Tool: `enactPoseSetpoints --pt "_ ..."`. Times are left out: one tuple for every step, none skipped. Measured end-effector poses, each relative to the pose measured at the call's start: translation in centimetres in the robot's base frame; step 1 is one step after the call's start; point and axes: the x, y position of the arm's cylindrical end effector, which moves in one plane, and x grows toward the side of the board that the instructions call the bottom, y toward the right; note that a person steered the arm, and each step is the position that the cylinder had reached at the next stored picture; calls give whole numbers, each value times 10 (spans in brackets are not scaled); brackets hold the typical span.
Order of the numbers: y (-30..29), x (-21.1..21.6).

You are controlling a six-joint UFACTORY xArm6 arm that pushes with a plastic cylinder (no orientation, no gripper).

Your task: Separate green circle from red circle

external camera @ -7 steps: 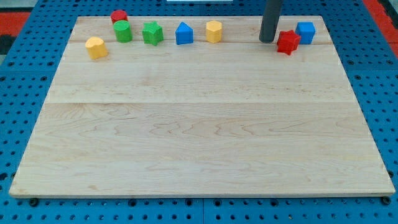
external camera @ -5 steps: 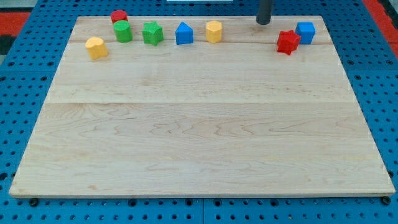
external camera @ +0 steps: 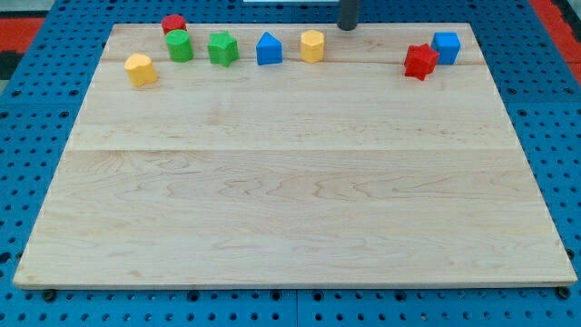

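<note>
Risk sits at the green circle: the red circle touches it just above, the green star crowds its right. My tip, a bare rod with no jaws, hangs well right; a careless approach drags both circles together.

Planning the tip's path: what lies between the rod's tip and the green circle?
In the camera view, the yellow block, blue block and green star-like block lie between my tip and the green circle.
</note>
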Motion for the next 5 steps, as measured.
enactPoseSetpoints --pt "-17 0" --pt "-64 2" --pt "-110 1" --pt "-155 0" --pt "-207 0"
